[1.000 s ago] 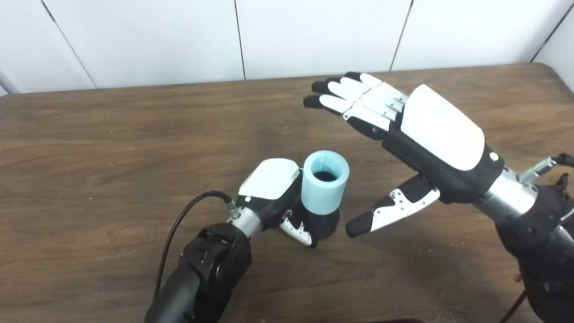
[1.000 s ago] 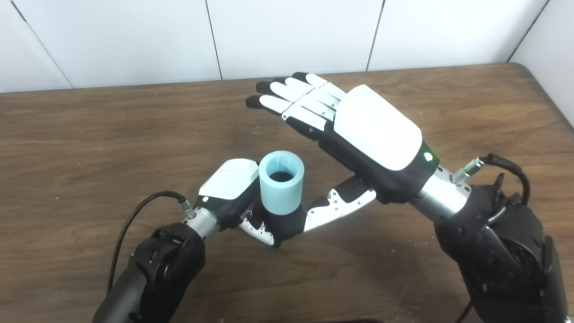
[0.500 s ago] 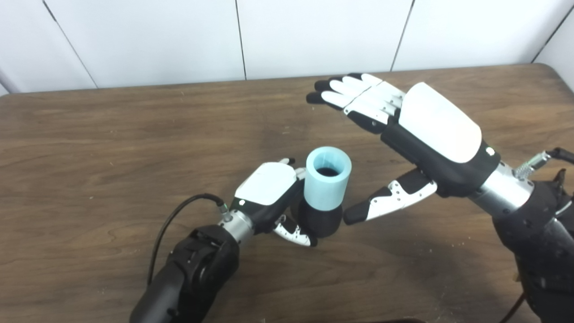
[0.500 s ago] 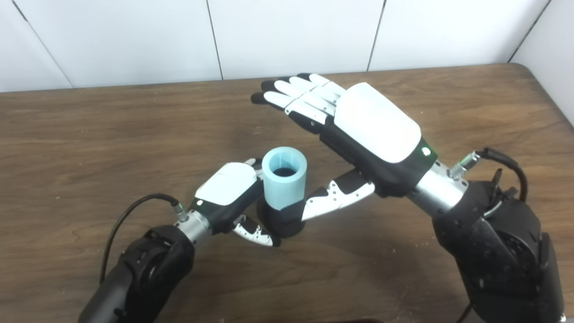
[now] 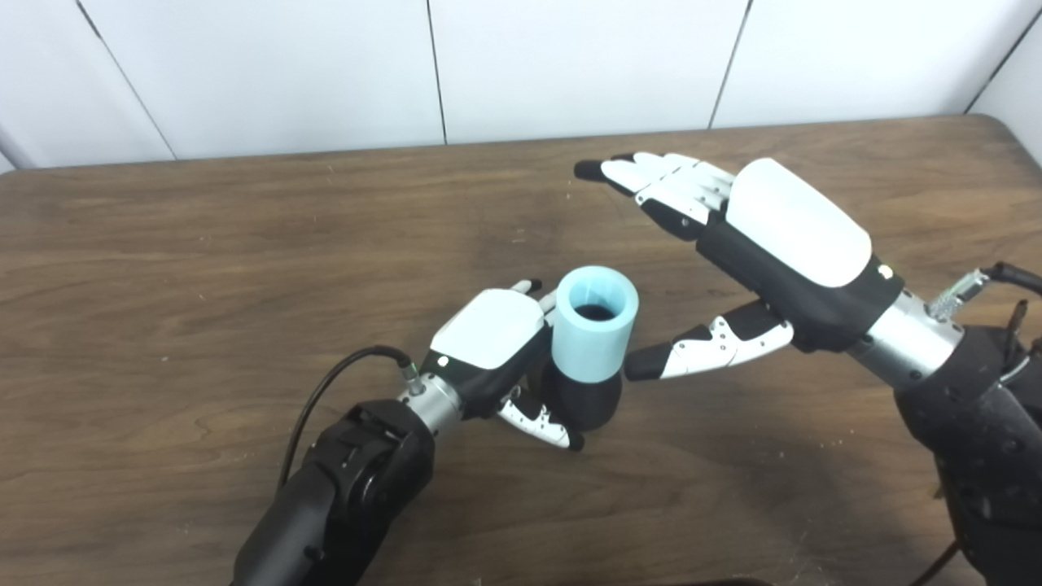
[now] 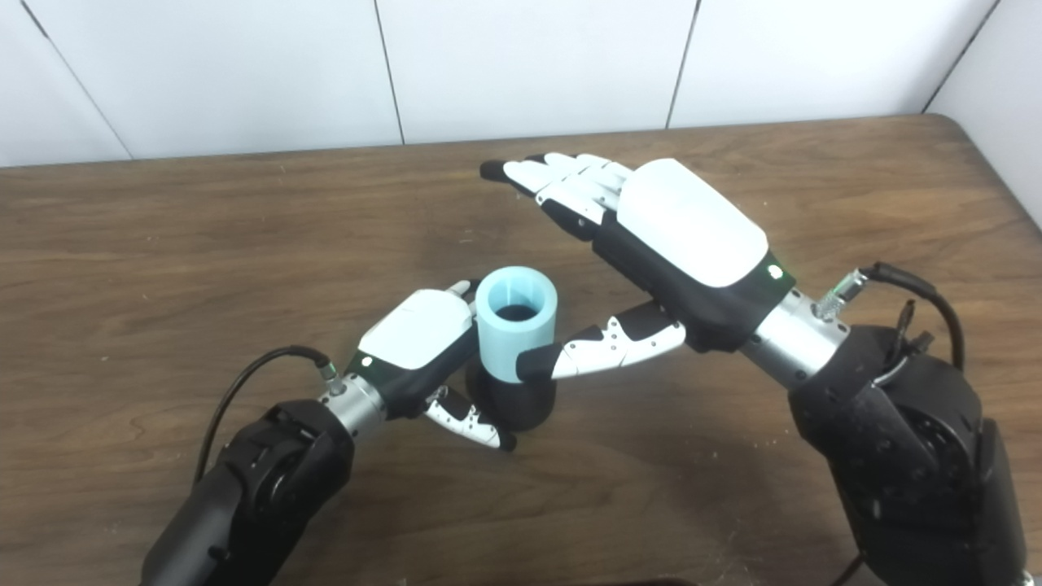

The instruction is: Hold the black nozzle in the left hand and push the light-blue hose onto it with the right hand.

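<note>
Brown wood table [image 5: 163, 268], white panel wall [image 5: 570, 65] at the far edge.

Light-blue hose [image 5: 595, 323]: short, thick tube, standing upright near table centre, open end up w/ dark hollow inside. Its lower end sits on the black nozzle [image 5: 588, 400], which stands on the table directly under it. Hose + nozzle make one upright stack.

Left hand [image 5: 494, 342]: arm comes in from bottom left, white back plate facing up, pressed right beside the left side of the stack. Fingers reach round the far side of the hose; they show only at its left side, so can't tell if they press on it. Thumb [image 5: 541, 423] runs low along the near side of the nozzle, tip just beside its base; contact not clear. Grip looks loose, cupping rather than clamped, so whether it's truly holding: can't tell.

Right hand [image 5: 785, 236]: arm in from bottom right, hand raised over the table, right of the stack. Fingers [image 5: 651, 175] stretched out flat, side by side, pointing left + far, well above and beyond the hose, holding nothing. Thumb [image 5: 704, 354] splayed wide from the fingers, pointing left, black tip just at the right side of the stack where hose meets nozzle; in right eye view it overlaps the hose's lower edge.

Black cable [image 5: 334, 391] loops off the left wrist.
</note>
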Action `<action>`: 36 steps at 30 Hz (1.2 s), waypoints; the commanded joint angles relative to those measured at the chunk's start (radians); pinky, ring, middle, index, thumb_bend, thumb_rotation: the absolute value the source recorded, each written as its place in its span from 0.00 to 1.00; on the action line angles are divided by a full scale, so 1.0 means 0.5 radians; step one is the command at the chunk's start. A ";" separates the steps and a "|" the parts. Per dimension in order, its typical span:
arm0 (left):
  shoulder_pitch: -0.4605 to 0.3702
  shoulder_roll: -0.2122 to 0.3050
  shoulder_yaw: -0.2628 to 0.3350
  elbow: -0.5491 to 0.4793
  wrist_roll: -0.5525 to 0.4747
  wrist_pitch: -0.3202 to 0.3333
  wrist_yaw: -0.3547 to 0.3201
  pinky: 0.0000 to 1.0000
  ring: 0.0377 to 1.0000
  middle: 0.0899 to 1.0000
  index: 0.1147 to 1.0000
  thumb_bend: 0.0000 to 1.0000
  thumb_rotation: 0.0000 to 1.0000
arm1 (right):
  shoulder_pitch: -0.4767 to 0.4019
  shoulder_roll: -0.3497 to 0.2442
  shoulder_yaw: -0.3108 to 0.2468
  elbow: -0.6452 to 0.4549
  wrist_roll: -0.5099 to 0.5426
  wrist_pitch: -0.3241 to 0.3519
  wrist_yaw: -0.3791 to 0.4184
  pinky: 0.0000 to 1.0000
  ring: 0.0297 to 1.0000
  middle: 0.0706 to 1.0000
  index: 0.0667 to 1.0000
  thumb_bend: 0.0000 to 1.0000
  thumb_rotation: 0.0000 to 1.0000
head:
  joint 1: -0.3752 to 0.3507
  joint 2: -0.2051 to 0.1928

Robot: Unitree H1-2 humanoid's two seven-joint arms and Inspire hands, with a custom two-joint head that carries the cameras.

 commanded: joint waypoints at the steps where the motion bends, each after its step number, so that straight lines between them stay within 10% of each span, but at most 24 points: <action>1: -0.040 0.011 0.010 0.018 -0.022 -0.012 -0.054 1.00 1.00 1.00 1.00 1.00 0.34 | -0.027 -0.026 -0.027 -0.014 0.019 -0.011 -0.030 0.91 0.93 0.92 0.96 0.49 0.85 | 0.000 0.000; 11: -0.182 0.071 0.291 -0.258 -0.387 0.267 -0.432 1.00 1.00 1.00 1.00 1.00 0.35 | 0.001 -0.038 -0.042 0.053 0.050 -0.058 -0.072 0.92 0.93 0.92 0.96 0.49 0.85 | 0.021 -0.010; 16: -0.218 0.045 0.391 -0.377 -0.418 0.462 -0.485 0.92 0.79 0.82 0.95 1.00 0.35 | 0.008 -0.032 -0.033 0.076 0.038 -0.073 -0.087 0.92 0.93 0.92 0.96 0.49 0.85 | 0.022 -0.015; 19: -0.257 0.067 0.442 -0.428 -0.371 0.531 -0.473 0.53 0.62 0.71 0.87 1.00 0.33 | 0.015 -0.028 -0.029 0.082 0.029 -0.077 -0.090 0.92 0.93 0.92 0.96 0.49 0.85 | 0.018 -0.014; 28: -0.389 0.267 0.650 -0.573 -0.525 0.724 -0.620 0.79 0.88 0.91 0.91 1.00 0.30 | 0.047 -0.042 -0.057 0.114 0.042 -0.108 -0.113 0.92 0.93 0.92 0.97 0.49 0.85 | 0.025 -0.010; 36: -0.241 0.154 1.235 -0.446 -1.346 0.706 -0.337 1.00 0.99 1.00 0.98 1.00 0.38 | 0.036 -0.031 -0.079 0.252 0.082 -0.131 -0.176 0.92 0.93 0.92 0.97 0.50 0.86 | 0.008 -0.016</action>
